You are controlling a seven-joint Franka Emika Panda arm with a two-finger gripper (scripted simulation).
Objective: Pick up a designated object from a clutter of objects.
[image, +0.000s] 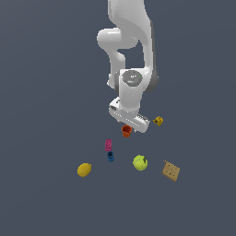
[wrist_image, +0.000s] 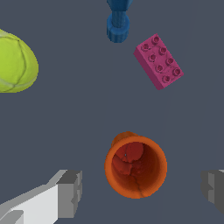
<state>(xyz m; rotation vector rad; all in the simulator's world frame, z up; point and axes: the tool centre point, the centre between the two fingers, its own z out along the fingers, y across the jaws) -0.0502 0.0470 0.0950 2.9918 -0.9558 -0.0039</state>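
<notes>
The small orange-red cup [image: 126,131] stands upright on the dark floor, right under my hand. In the wrist view the cup [wrist_image: 136,166] shows its darker hollow from above. My gripper [image: 128,125] [wrist_image: 142,189] is open, one finger on each side of the cup, with gaps to both. The fingertips [wrist_image: 70,192] are grey and do not touch the cup. The pink block [image: 108,144] [wrist_image: 158,61] and the blue piece [image: 110,156] [wrist_image: 117,22] lie just beyond the cup.
A green ball [image: 140,162] [wrist_image: 13,61], a yellow lemon [image: 84,169] and a tan cracker square [image: 171,170] lie nearer the front of the exterior view. A small yellow cube [image: 158,120] sits at the exterior view's right of my hand.
</notes>
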